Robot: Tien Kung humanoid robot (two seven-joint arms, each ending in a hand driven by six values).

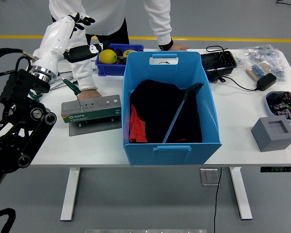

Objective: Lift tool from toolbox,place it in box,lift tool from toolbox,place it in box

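Left hand raised above the bench's far-left corner, fingers spread, empty. Right arm not visible. One T-handle tool lies slanted in the blue box, on dark cloth. More tools lie left of the toolbox, which a person's hand steadies. Judgement: the tools are rigid metal, light, with thin, slick shafts; grip the wider handle end, not the shaft, to stop rotation.
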